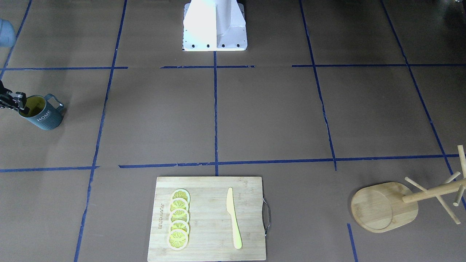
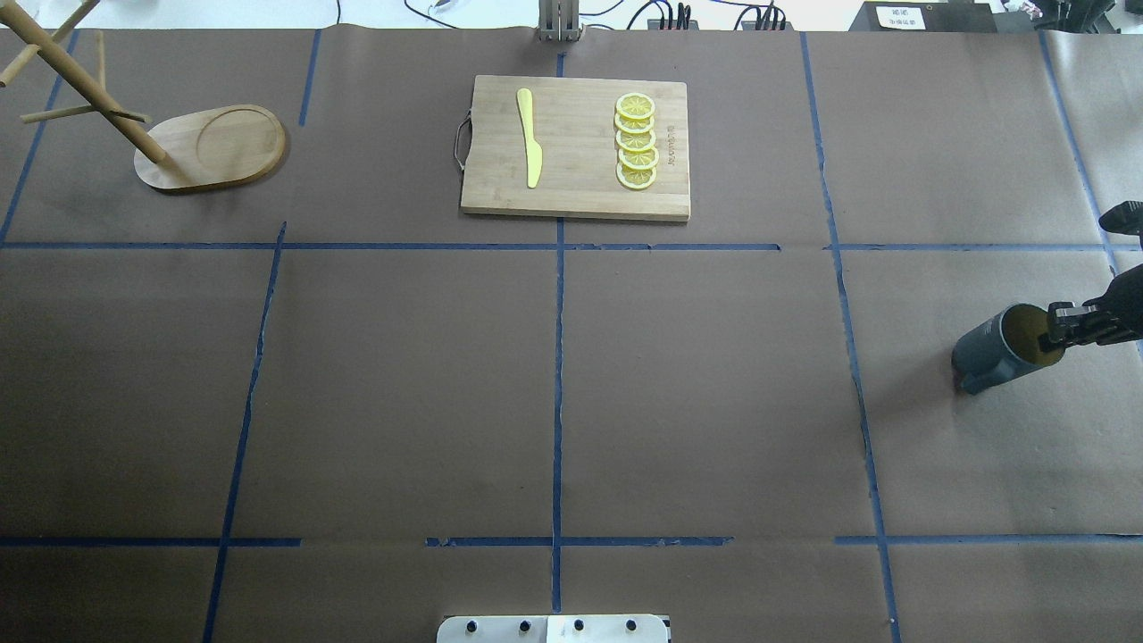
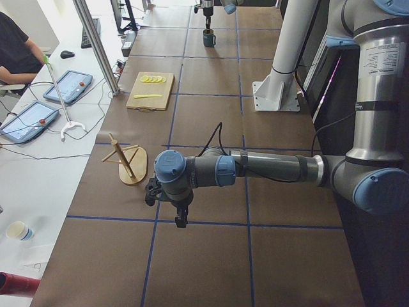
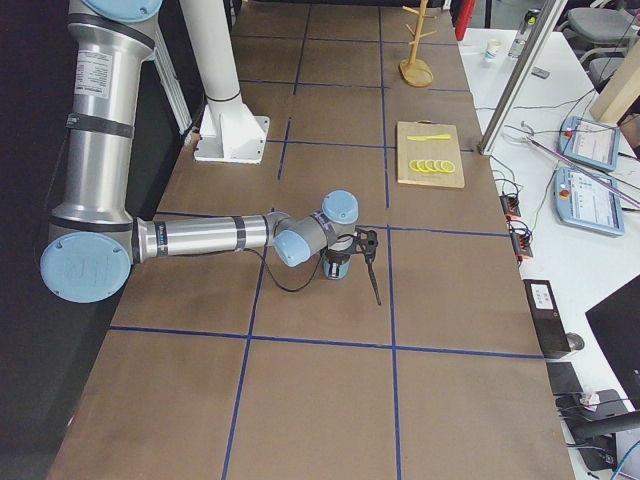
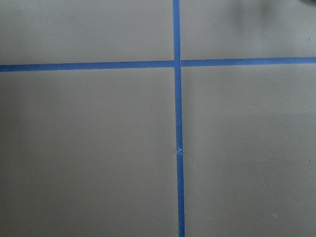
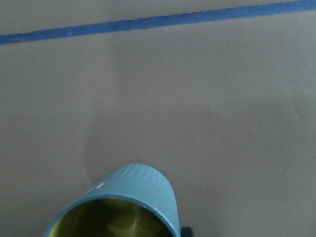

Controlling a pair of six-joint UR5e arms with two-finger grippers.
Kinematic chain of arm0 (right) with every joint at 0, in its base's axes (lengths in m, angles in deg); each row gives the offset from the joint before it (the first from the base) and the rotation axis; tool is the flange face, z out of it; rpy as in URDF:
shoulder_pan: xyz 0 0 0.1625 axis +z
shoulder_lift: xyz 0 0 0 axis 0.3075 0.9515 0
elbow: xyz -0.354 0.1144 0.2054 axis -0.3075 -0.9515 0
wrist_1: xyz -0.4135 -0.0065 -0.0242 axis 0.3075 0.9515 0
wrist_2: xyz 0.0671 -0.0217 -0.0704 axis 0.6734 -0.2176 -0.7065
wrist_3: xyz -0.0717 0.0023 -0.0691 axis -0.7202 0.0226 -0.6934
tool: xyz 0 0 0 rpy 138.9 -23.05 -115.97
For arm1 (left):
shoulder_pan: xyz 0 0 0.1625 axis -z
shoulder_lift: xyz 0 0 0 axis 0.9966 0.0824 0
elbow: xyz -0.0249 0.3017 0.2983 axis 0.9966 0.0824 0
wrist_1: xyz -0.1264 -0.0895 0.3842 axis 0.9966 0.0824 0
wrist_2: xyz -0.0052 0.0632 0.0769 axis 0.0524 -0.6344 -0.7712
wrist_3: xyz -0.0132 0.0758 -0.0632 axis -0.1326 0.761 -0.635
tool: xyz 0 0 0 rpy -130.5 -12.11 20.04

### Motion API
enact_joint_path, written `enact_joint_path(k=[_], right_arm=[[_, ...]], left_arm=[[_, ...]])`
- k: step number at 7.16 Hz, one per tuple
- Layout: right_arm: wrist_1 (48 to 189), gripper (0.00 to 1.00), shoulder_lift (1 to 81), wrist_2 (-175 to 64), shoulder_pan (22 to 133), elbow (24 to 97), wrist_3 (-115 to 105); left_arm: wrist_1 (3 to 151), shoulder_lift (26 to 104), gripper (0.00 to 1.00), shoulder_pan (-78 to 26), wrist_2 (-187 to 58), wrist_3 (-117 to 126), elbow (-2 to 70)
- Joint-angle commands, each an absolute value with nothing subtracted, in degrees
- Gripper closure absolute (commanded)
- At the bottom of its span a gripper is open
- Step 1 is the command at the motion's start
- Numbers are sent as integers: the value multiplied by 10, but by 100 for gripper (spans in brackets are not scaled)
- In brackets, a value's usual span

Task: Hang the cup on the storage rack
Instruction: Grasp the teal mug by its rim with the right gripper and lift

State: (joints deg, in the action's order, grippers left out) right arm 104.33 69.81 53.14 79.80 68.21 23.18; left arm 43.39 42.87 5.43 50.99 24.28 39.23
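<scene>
Brown-papered table (image 2: pixel 402 375), gridded with blue tape. Left arm (image 3: pixel 275 167) stretched low over the table's left end, near side. Right arm (image 4: pixel 200 236) stretched low over the right end. Wooden cutting board (image 2: pixel 576 192) at the far edge, centre. Storage rack (image 2: pixel 214 147) upright in the far left corner, pegs bare, well apart from the board. Cup (image 2: pixel 987 348) at the right edge, mouth up, "HOME" lettering facing the far side (resting or lifted: cannot tell). Right gripper (image 2: pixel 1063 329) at the cup's rim, fingers drawn close and pinching its wall. Left gripper (image 3: pixel 181 217) pointing down at bare paper; open or closed, cannot tell. Yellow knife (image 2: pixel 530 138) on the board, left of a row of lemon slices (image 2: pixel 636 141).
</scene>
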Motion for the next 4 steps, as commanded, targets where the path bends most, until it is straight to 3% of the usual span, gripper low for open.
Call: enact_joint_path(k=[1,3,4], right_arm=[[1122,100,685,571,852,730,233],[1346,100,595,572,862,822,252],[1421,100,517,573,853,830,318]], left_arm=[[434,430,0,54,510,242,394],[433,425,0,54,510,241,406],[433,425,0,54,511,241,409]])
